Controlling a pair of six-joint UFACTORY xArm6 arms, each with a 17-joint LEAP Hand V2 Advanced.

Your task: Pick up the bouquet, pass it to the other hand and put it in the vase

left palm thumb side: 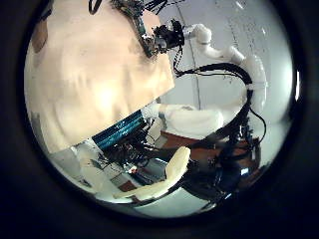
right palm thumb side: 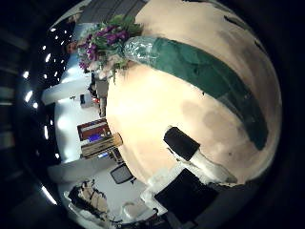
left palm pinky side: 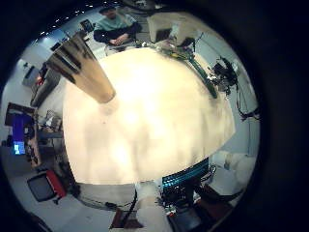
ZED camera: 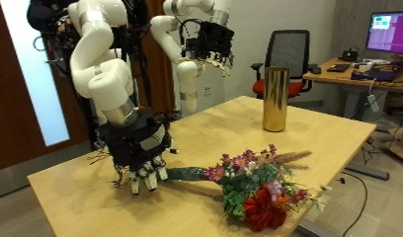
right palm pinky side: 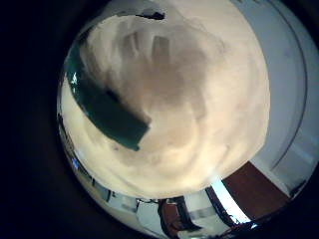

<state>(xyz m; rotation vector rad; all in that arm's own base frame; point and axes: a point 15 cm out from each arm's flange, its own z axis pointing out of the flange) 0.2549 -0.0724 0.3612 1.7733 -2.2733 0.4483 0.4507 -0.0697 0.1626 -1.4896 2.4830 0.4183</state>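
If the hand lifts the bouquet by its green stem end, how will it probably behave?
The bouquet will probably droop: its flower head looks much bulkier than the thin wrapped stem. The petals seem fragile. Lying flat on the table, it may roll slightly under the right hand.

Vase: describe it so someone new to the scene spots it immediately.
On the wooden table, look to the far edge, away from the bouquet lying by the right hand. The vase stands upright there: a tall, narrow golden cylinder, the only upright thing on the table.
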